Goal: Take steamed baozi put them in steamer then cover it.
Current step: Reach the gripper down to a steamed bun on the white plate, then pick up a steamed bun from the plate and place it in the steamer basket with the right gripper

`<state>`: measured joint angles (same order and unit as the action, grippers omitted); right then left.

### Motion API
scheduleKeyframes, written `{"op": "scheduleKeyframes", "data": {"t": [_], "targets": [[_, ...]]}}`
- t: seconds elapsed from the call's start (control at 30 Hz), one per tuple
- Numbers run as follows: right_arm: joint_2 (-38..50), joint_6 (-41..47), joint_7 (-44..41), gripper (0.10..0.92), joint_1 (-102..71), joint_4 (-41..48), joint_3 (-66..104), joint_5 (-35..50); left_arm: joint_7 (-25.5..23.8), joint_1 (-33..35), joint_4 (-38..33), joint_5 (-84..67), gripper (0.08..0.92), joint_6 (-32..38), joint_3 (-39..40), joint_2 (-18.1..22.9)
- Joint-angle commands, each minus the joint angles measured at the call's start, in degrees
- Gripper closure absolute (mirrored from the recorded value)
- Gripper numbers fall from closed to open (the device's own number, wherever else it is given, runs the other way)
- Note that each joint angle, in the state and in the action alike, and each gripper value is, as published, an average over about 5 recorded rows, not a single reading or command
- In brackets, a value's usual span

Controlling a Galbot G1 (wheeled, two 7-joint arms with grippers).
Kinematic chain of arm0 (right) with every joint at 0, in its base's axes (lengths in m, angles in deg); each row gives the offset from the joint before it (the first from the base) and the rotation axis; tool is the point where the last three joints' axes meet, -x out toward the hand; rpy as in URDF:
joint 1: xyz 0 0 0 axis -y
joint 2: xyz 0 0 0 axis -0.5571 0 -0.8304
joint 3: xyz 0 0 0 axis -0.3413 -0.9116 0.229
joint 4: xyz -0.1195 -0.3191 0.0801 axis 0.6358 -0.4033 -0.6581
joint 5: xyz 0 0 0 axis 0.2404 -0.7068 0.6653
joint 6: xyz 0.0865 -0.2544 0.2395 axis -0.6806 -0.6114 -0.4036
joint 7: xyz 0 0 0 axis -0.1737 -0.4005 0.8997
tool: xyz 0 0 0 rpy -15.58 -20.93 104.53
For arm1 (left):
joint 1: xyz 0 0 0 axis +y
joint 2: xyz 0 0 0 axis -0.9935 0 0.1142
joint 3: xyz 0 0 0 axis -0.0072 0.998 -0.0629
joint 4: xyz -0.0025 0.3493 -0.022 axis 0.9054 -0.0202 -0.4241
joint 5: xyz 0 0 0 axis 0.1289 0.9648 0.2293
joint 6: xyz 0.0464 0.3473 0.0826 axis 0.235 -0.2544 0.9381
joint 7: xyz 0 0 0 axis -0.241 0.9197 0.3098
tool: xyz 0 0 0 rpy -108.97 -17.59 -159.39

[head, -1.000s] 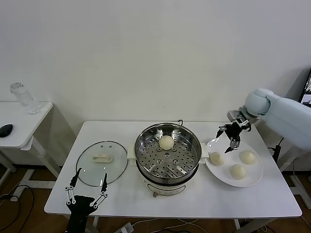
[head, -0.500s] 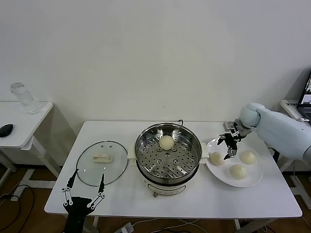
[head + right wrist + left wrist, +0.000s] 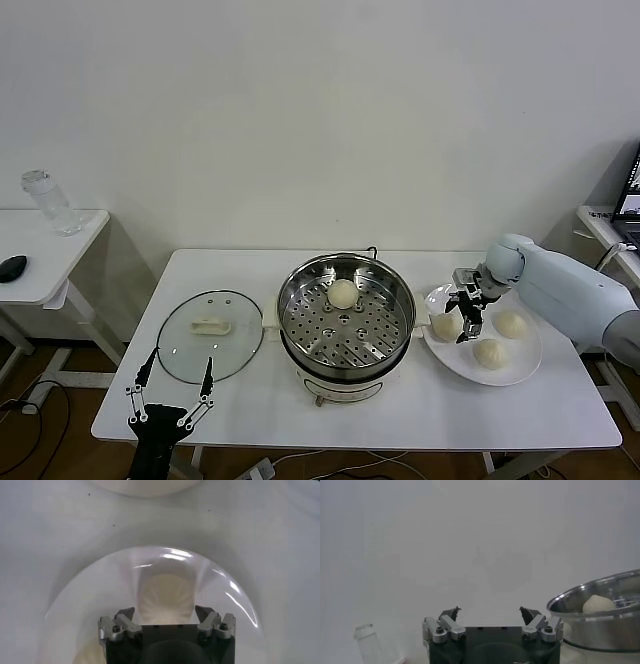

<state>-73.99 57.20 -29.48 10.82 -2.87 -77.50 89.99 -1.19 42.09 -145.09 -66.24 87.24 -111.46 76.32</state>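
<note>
Smooth domed baozi (image 3: 342,293) on perforated steel steamer (image 3: 345,318) tray.

So the steamer (image 3: 345,318) sits mid-table (image 3: 250,410) with one baozi (image 3: 342,293) in it, toward the back of the tray. The cover (image 3: 210,335) lies flat just left of it. On the right is a plate (image 3: 520,368) with three more buns (image 3: 490,353) — the right gripper (image 3: 468,312) is over the leftmost one. The left gripper (image 3: 170,392) is at the front-left edge, below the cover. A side table (image 3: 60,250) stands off to the left.
</note>
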Motion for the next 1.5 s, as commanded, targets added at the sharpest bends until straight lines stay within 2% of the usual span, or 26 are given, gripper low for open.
{"op": "scheduleKeyframes", "data": {"t": [0.03,0.17,0.33,0.5,0.63,0.77,0.93,1.07,1.2,1.5], "targets": [[-0.26,0.14,0.52,0.227,-1.13,0.3,0.86,-0.27,-0.02,-0.03,0.12,-0.05,0.177,-0.01,-0.06,0.04],[0.25,0.28,0.56,0.306,0.18,-1.0,0.48,0.32,-0.03,-0.12,0.13,-0.03,0.177,-0.04,0.06,0.09],[1.41,0.9,-0.87,0.351,4.02,-3.74,-1.74,1.3,-0.06,-0.46,-0.12,-0.02,0.177,-0.2,0.3,0.2],[2.78,0.78,-4.02,0.359,10.55,-7.17,-3.07,1.37,-0.08,-0.71,-0.68,-0.09,0.177,-0.57,0.26,0.08],[2.72,0.17,-9.96,0.369,19.37,-10.75,-6.23,2.37,-0.09,-0.84,-1.04,-0.08,0.177,-0.9,0.43,-0.04],[1.0,0.46,-15.53,0.364,29.82,-14.96,-10.83,6.36,-0.1,-1.0,-1.19,-0.03,0.177,-1.18,0.86,-0.05],[-1.45,3.51,-16.32,0.356,38.05,-21.94,-15.73,14.0,-0.04,-1.28,-1.01,0.01,0.177,-1.35,1.06,-0.08],[-3.29,6.29,-14.34,0.355,42.0,-29.08,-19.56,19.81,0.05,-1.98,-0.83,0.02,0.177,-1.65,1.45,-0.1],[-6.46,10.52,-8.51,0.36,43.61,-35.1,-24.2,25.76,0.15,-3.02,-0.72,-0.01,0.177,-1.98,2.26,-0.13],[-14.68,18.68,7.04,0.367,40.76,-40.49,-31.03,32.64,1.89,-5.0,-1.02,-0.59,0.177,-3.64,3.15,-0.62]]}}
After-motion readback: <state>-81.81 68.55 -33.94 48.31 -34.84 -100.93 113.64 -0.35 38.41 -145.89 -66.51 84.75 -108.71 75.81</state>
